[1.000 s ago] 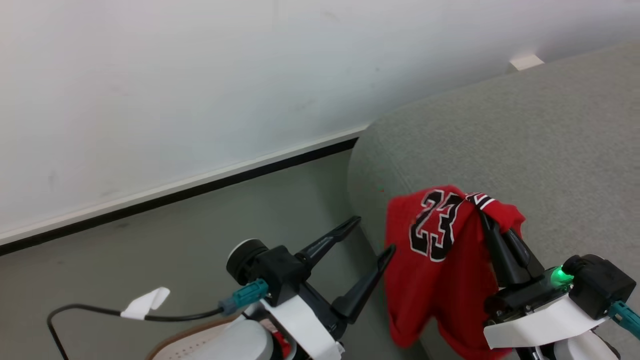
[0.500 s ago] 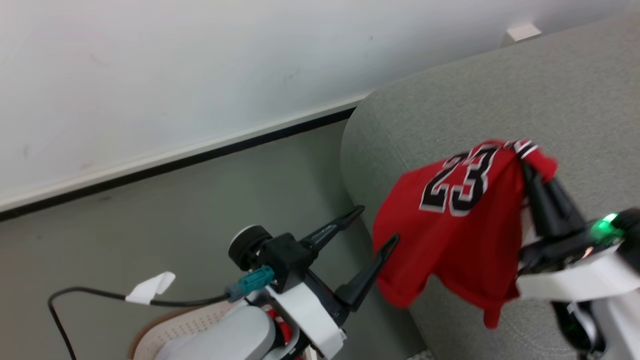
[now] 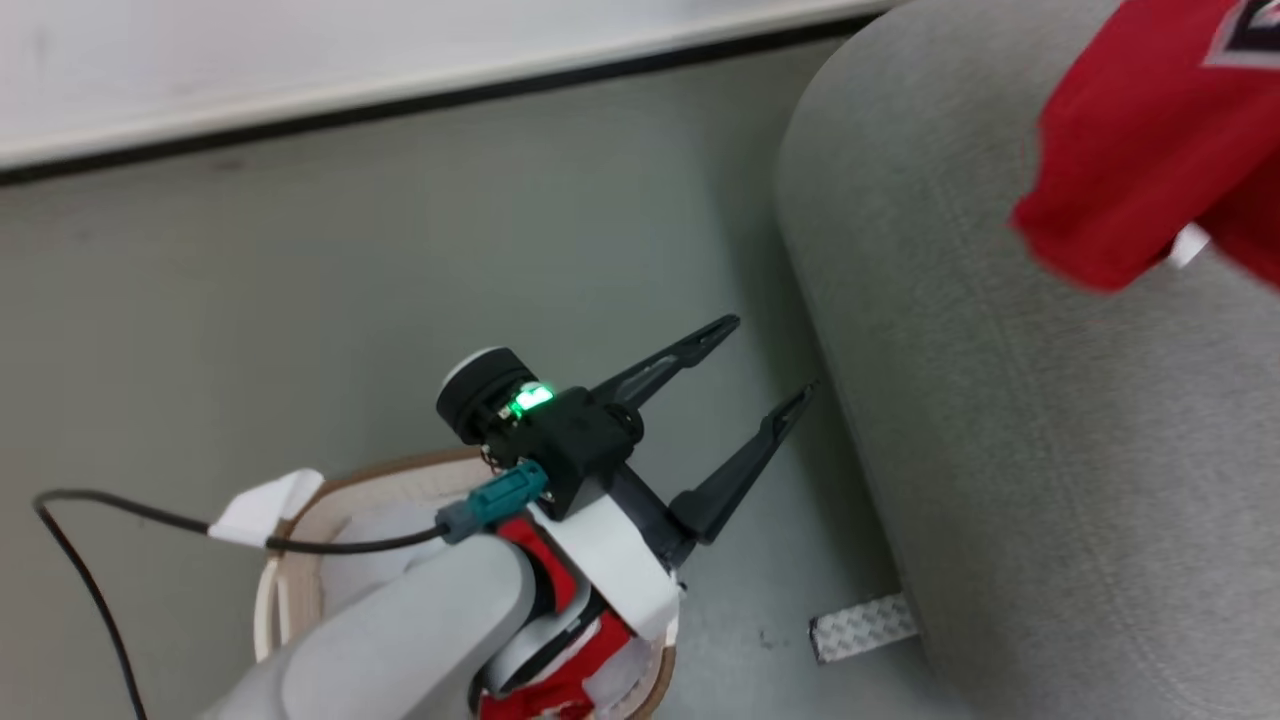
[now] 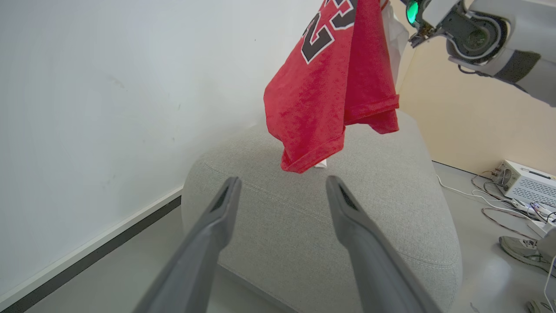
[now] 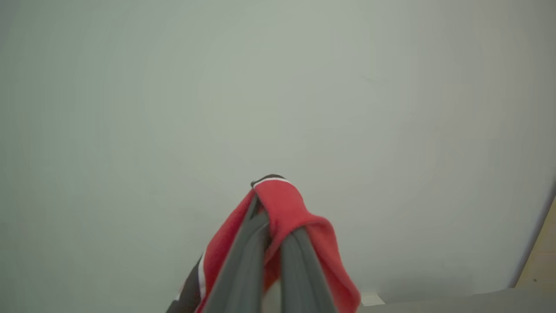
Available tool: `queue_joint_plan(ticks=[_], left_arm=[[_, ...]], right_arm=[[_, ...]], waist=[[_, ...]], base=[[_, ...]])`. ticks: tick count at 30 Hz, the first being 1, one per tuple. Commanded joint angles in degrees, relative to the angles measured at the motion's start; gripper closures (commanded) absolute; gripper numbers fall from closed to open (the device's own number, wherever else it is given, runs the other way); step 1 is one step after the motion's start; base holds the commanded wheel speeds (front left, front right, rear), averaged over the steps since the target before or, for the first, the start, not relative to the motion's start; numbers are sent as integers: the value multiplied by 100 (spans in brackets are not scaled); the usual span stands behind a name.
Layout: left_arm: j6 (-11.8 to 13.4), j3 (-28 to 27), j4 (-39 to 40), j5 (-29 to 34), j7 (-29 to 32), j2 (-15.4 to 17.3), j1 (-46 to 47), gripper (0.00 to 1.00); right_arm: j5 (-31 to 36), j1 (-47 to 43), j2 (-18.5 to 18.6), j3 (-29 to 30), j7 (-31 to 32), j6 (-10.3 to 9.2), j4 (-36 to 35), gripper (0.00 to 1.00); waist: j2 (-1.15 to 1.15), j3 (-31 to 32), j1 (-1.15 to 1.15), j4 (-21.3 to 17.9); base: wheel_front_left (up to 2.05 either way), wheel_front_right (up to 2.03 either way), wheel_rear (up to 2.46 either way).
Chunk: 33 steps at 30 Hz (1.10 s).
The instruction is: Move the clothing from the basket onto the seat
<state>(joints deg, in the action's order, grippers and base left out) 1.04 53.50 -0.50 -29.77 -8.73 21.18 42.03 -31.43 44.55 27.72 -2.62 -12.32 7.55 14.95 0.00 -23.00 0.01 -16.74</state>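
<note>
The red jersey (image 4: 330,87) with the number 23 hangs in the air above the grey seat (image 4: 325,226), its lower hem just above the cushion. My right gripper (image 5: 271,224) is shut on the jersey's (image 5: 289,213) top edge, which drapes over the fingers. In the head view the jersey (image 3: 1130,160) shows at the top right over the seat (image 3: 1020,420). My left gripper (image 3: 772,355) stands open and empty beside the seat's rounded end, above the basket (image 3: 300,520). More red clothing (image 3: 565,680) lies in the basket under my left forearm.
A white wall with a dark skirting runs behind the seat. A small metal foot plate (image 3: 862,625) sits on the floor at the seat's base. A black cable with a white tag (image 3: 262,505) crosses the basket rim. Equipment and cables (image 4: 523,184) lie on the floor beyond the seat.
The head camera has tipped down, bringing the basket into view. My right gripper has carried the jersey up and further over the seat. The left gripper stays open.
</note>
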Motion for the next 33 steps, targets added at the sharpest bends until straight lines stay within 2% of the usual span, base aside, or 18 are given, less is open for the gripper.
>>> queue_joint_plan(ticks=[1,7,14,19,25,26,27,28,33], left_arm=[[-15,-34,28,41,-5,55,106,0],[-18,-110,129,108,18,96,350,0],[-38,-147,44,123,-124,70,474,0],[-37,-139,-41,59,-211,34,427,0],[10,-160,-111,0,-236,47,370,0],[6,-162,-125,-7,-238,47,359,0],[12,-159,-145,-4,-243,47,342,0],[20,-159,-162,-15,-249,46,324,0],[62,-186,-301,-119,-377,58,126,0]], right_arm=[[-31,181,129,119,10,-12,157,100],[125,937,620,553,167,-12,1156,100],[636,1300,922,97,982,-12,2523,100],[780,1232,971,-197,1684,-12,3428,100],[668,1275,935,-390,1877,-12,3799,100],[654,1276,919,-419,1857,-12,3831,86],[646,1275,896,-444,1829,-12,3859,60],[631,1278,866,-469,1810,-12,3873,0],[607,1138,778,-750,1849,-12,3992,0]], waist=[[0,-527,-1,401],[0,-1090,-1,696],[0,-1361,-1,918],[0,-1300,-1,994],[0,-1177,-1,967],[0,-1144,-1,955],[0,-1094,-1,944],[0,-1044,-1,927],[0,-508,-1,853]], base=[[0,0,0],[0,0,0],[0,0,0],[0,0,0],[0,0,0],[0,0,0],[0,0,0],[0,0,0],[0,0,0]])
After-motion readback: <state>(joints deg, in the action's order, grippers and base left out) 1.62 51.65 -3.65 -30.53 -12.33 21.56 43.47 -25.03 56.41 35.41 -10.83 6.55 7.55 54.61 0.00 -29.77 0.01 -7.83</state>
